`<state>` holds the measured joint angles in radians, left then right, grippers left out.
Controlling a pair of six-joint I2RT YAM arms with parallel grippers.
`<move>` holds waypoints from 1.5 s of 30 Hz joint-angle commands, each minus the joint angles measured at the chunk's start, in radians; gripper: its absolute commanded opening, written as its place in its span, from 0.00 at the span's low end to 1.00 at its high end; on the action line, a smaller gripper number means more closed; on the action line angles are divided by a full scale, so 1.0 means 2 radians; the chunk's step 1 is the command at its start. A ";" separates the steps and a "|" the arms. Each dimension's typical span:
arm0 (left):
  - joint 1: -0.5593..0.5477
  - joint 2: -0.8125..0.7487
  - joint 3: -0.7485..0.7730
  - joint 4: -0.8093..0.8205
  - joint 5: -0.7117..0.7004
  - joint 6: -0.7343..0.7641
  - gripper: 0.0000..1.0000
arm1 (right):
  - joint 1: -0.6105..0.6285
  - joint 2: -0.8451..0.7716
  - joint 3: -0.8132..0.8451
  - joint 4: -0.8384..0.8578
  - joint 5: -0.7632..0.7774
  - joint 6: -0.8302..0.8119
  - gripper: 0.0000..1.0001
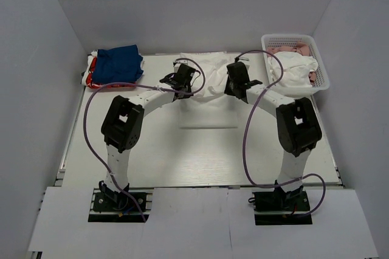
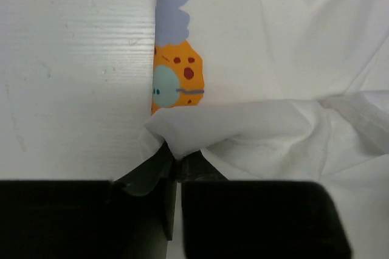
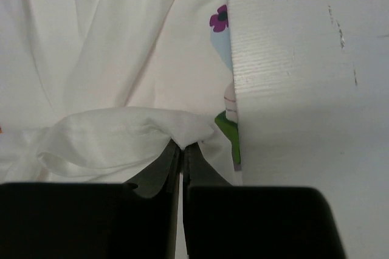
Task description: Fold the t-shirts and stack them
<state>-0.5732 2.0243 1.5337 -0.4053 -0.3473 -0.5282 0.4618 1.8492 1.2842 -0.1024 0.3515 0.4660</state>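
The white t-shirt [image 1: 209,76] with a cartoon print lies at the table's far middle. My left gripper [image 1: 180,78] is shut on a bunched corner of it; the left wrist view shows the pinched fold [image 2: 200,128] above an orange and blue print [image 2: 176,79]. My right gripper [image 1: 238,84] is shut on the opposite corner; the right wrist view shows that fold [image 3: 146,131] next to a green and purple print [image 3: 228,131]. A folded royal-blue shirt [image 1: 120,63] lies on a red one [image 1: 91,80] at the far left.
A white basket [image 1: 322,76] with white and pink cloth [image 1: 295,64] stands at the far right. Grey walls close in both sides. Purple cables loop from both arms.
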 commanded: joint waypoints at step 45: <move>0.027 -0.274 -0.311 0.038 0.086 -0.049 1.00 | -0.012 0.127 0.187 0.124 -0.217 0.010 0.90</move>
<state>-0.5190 1.4734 0.8944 -0.3828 -0.1856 -0.6437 0.4583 2.3081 1.8408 0.0765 -0.1097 0.4908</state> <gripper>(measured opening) 0.995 0.899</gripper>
